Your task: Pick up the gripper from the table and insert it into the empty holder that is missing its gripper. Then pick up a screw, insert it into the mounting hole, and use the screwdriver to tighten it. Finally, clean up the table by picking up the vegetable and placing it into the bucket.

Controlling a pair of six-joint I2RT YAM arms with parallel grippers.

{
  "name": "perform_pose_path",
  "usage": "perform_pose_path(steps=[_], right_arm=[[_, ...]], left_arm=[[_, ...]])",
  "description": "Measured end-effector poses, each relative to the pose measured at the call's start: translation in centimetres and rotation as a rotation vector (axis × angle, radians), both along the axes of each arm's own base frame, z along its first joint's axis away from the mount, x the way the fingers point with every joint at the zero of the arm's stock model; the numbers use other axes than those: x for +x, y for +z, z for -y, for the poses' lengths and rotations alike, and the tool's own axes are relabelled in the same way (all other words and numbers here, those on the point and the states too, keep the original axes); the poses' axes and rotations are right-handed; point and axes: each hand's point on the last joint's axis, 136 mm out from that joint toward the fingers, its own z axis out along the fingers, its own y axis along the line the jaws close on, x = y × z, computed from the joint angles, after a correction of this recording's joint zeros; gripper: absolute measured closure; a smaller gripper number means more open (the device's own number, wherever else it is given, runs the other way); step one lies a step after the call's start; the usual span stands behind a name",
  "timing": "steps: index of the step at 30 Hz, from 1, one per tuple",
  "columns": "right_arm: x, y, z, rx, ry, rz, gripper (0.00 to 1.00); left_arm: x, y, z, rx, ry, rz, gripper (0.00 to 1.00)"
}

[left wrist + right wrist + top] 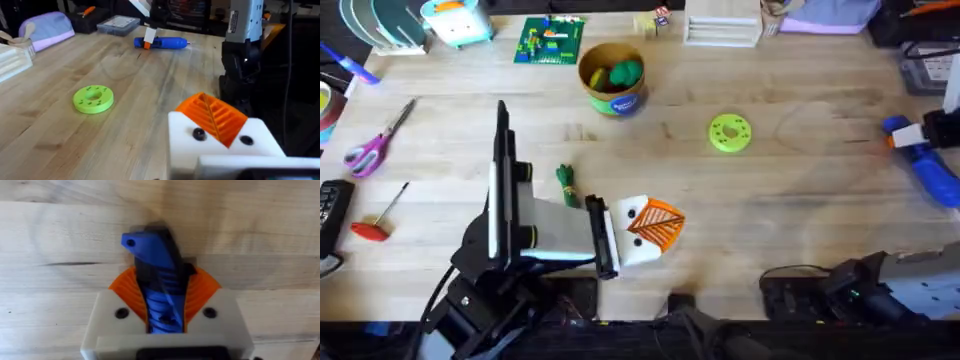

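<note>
Toward the left of the tabletop (pixel 800 220), the vegetable (pixel 567 186) lies flat on the wood. It is slim and dark green and looks like a light, hard toy that may roll or slip, so the safest hold is probably across its middle. The left gripper (pixel 655 225) sits just beside it, toward the centre and apart from it. Its orange pads (pixel 215 117) appear pressed together, with nothing visible between them. The jaws would have to part and shift back toward the toy before any pickup.

Farther back, the bucket (pixel 615 103) stands upright with round green and yellow toys already inside. It is well apart from the vegetable, so the carry will be a clear lift and move.

Right of centre, the lime-green disc (pixel 729 133) lies alone.

At the far right, the screwdriver (pixel 935 172) lies on the tabletop. The right gripper (pixel 905 135) is at one end of it, and the wrist view shows the orange pads (pixel 202 287) closed on either side of the ribbed blue body (pixel 160 280). It looks chunky, rigid and heavier than the toys. The smooth plastic could twist in a narrow pinch, and a hold so near one end may let the long body sag when lifted. The ribbed section is the better place to hold it. I cannot see a loose fingertip or an empty holder.
</note>
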Motion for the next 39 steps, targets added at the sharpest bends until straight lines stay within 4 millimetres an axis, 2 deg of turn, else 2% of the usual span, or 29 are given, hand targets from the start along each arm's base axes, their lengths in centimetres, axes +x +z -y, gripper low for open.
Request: perform_pose_path(steps=[7,12,25,31,39], right_arm=[[-0.1,0.3,0.2,-0.013,-0.006,-0.002,0.739],[-0.2,1.6,0.3,-0.033,-0.032,0.019,0.749],[-0.1,8.0,0.2,-0.096,-0.158,0.16,0.775],[0.9,10.7,-1.6,-0.118,-0.146,0.224,0.787],[3.1,13.8,-5.7,-0.104,-0.128,0.322,0.8]], left_arm=[[0.0,0.0,0.0,0.0,0.002,0.001,0.983],[0.0,0.0,0.0,0.0,0.002,0.001,0.983],[0.0,0.0,0.0,0.0,0.002,0.0,0.984],[0.0,0.0,0.0,0.0,0.002,0.0,0.984],[0.0,0.0,0.0,0.0,0.002,0.001,0.984]])
